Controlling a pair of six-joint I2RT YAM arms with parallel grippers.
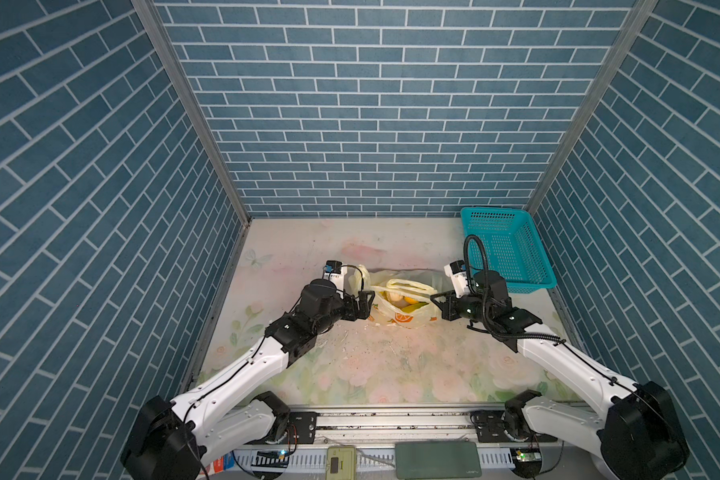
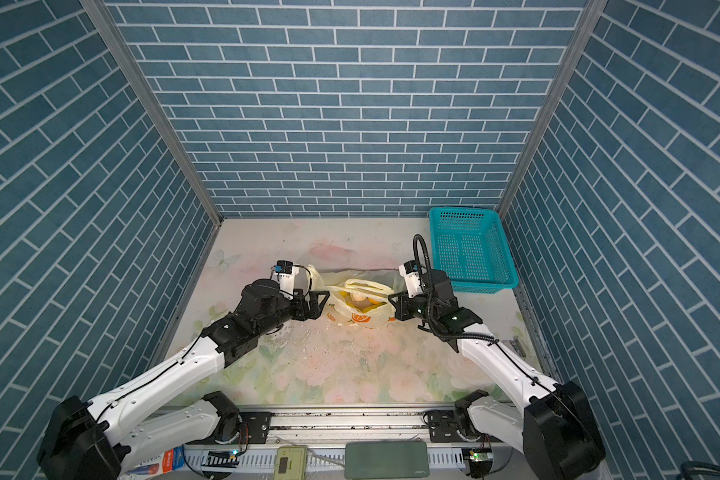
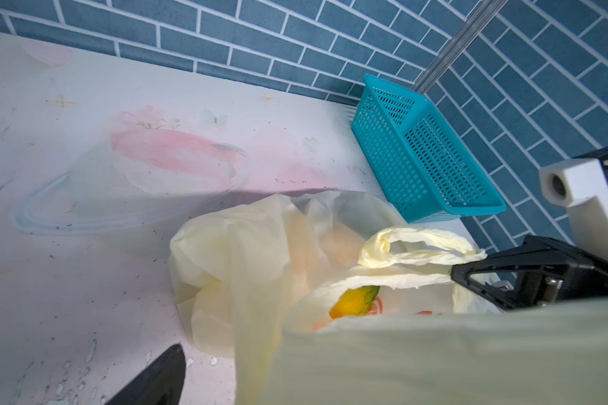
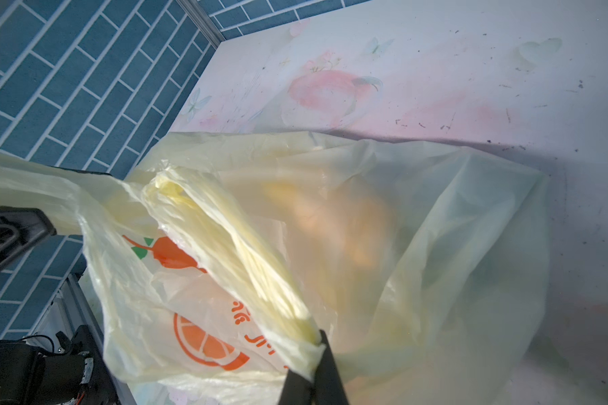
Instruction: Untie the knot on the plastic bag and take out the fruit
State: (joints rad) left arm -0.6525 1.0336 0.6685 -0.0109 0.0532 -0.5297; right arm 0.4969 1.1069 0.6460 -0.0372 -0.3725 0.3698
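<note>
The pale yellow plastic bag [image 1: 406, 318] [image 2: 362, 318] lies at mid-table with its mouth spread wide. The knot is out of view; one handle loop [image 1: 408, 286] lies loose across the mouth. Fruit [image 1: 408, 306] shows inside, and a yellow-green piece [image 3: 353, 301] shows in the left wrist view. My left gripper [image 1: 366, 305] [image 2: 320, 305] is open at the bag's left edge. One of its fingers [image 3: 158, 375] is bare, and plastic drapes over the other side. My right gripper [image 1: 435, 299] [image 4: 316, 350] is shut on the bag's right handle [image 4: 232, 252].
A teal perforated basket [image 1: 506, 253] [image 2: 470, 253] [image 3: 422, 157] stands at the back right corner, just behind the right arm. Blue brick walls close in the table on three sides. The floral tabletop [image 1: 371, 361] is bare in front of the bag.
</note>
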